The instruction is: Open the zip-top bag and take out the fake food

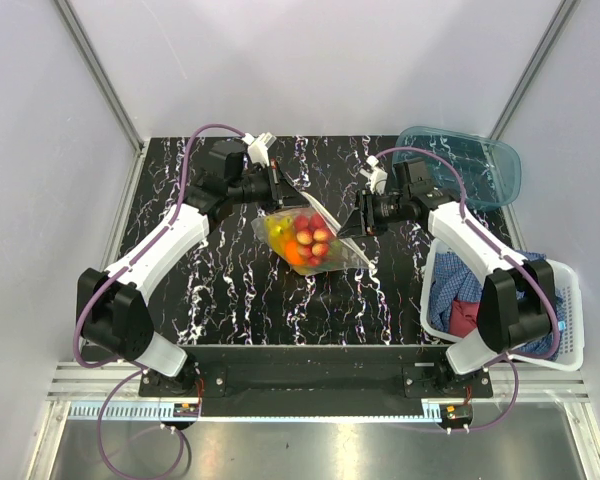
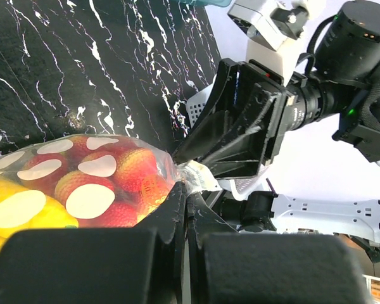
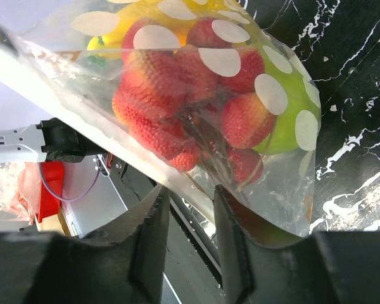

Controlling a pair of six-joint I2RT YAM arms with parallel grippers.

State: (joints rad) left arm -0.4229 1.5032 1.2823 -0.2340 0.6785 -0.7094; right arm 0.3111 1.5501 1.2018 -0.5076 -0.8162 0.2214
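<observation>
The zip-top bag (image 1: 310, 245) is clear with pale round dots and hangs between my two grippers above the black marble table. It holds the fake food: a red berry cluster (image 1: 316, 236), a yellow banana (image 1: 277, 234), an orange (image 1: 297, 253) and a green round fruit (image 3: 285, 130). My left gripper (image 1: 282, 198) is shut on the bag's upper edge; in its wrist view (image 2: 187, 193) the plastic is pinched between the jaws. My right gripper (image 1: 348, 228) is open at the bag's right end. In its wrist view (image 3: 191, 197) the zip strip (image 3: 101, 136) crosses just above the spread fingertips.
A teal translucent tray (image 1: 475, 165) lies at the back right. A white slatted basket (image 1: 570, 310) with blue and red cloths (image 1: 458, 292) stands at the right, beside the right arm. Pale walls close in the table on three sides.
</observation>
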